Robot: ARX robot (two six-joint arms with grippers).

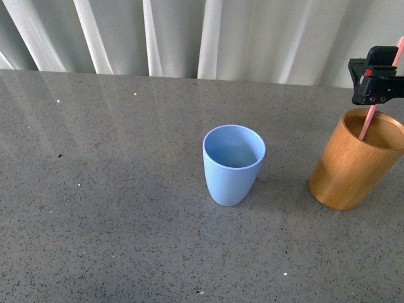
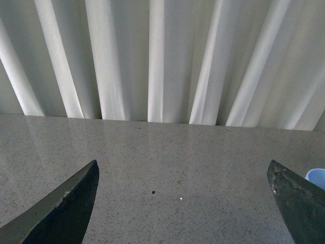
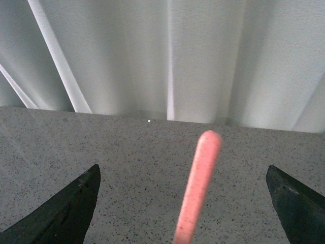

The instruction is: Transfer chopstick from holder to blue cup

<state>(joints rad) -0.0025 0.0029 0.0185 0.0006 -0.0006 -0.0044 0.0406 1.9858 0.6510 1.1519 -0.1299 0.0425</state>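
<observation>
Right tool (image 1: 377,88) straddles chopstick (image 1: 367,123); blue cup (image 1: 230,177) near holder (image 1: 347,170).

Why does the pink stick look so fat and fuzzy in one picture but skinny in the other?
In the right wrist view the chopstick sits very close to the camera, so it looks thick and blurry-edged; in the front view it is farther off, thin and sharper, and the table shows small specks below the curtain.

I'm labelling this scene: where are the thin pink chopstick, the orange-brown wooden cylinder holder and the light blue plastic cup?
Thin pink chopstick (image 3: 199,178): right wrist view, upper shaft.
Orange-brown wooden cylinder holder (image 1: 344,173): front view, outer wall.
Light blue plastic cup (image 1: 228,180): front view, outer wall.
</observation>
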